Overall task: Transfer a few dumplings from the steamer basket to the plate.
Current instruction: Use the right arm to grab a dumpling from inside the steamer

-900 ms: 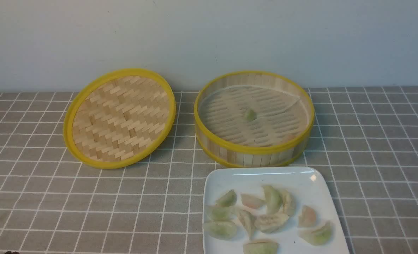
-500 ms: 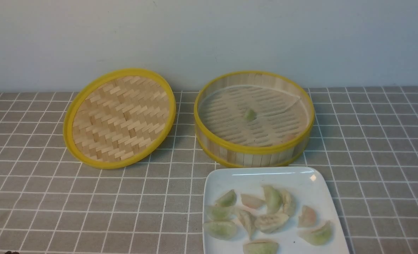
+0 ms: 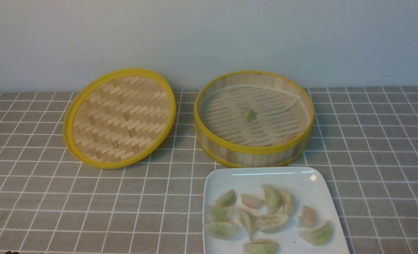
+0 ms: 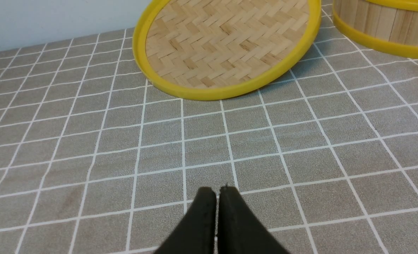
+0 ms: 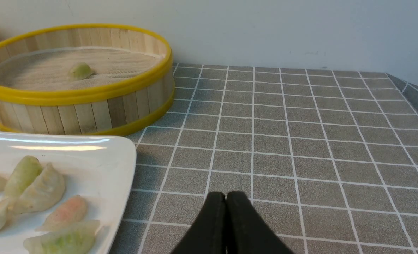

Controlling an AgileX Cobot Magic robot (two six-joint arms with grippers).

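While both arms sit low over the gray checked tablecloth [image 3: 53, 197], neither holds anything: the left gripper [image 4: 218, 192] has its two dark fingers pressed together with only a hairline seam between them, hovering above bare cloth in front of the lid [image 3: 120, 118]. The right gripper [image 5: 226, 197] is likewise clamped closed on nothing, over the cloth just to the right of the plate [image 3: 258, 174]. Neither gripper touches any object. The white plate lies at the near edge of the front view, just in front of the steamer basket [image 3: 254, 150] and right up against it. A loose cluster of dumplings [image 3: 270, 221] lies on the plate, mostly pale green, a few pinkish or whitish, several touching their neighbors. One green dumpling [image 3: 250, 114] sits alone near the middle of the basket floor on the pale liner; a faint pinkish shape by the front wall is too dim to identify. The woven lid rests to the left of the basket, inner side up and tilted, with its right edge close to the basket's wall.
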